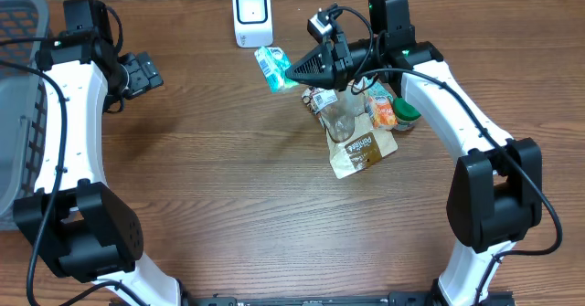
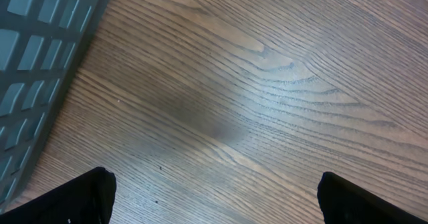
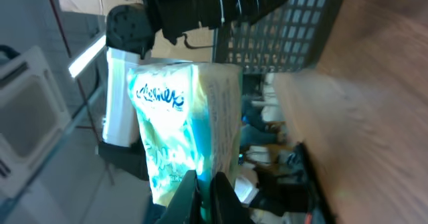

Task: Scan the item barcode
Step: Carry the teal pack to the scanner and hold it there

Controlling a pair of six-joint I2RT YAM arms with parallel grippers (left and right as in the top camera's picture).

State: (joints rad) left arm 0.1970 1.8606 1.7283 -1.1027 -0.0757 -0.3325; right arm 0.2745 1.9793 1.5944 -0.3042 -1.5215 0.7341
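A white barcode scanner [image 1: 251, 15] stands at the table's far edge. My right gripper [image 1: 289, 73] is shut on a teal and white Kleenex tissue pack [image 1: 271, 68], held in the air just right of and in front of the scanner. In the right wrist view the tissue pack [image 3: 180, 124] fills the centre, its lower edge pinched between the shut fingers [image 3: 206, 197]. My left gripper [image 1: 146, 73] hangs open at the far left over bare wood, its two black fingertips [image 2: 73, 200] wide apart with nothing between them.
A pile of items lies under the right arm: a brown pouch [image 1: 361, 151], a clear cup [image 1: 340, 123], an orange packet [image 1: 383, 112] and a green-lidded jar [image 1: 406, 116]. A grey basket [image 1: 18, 87] stands at the left edge.
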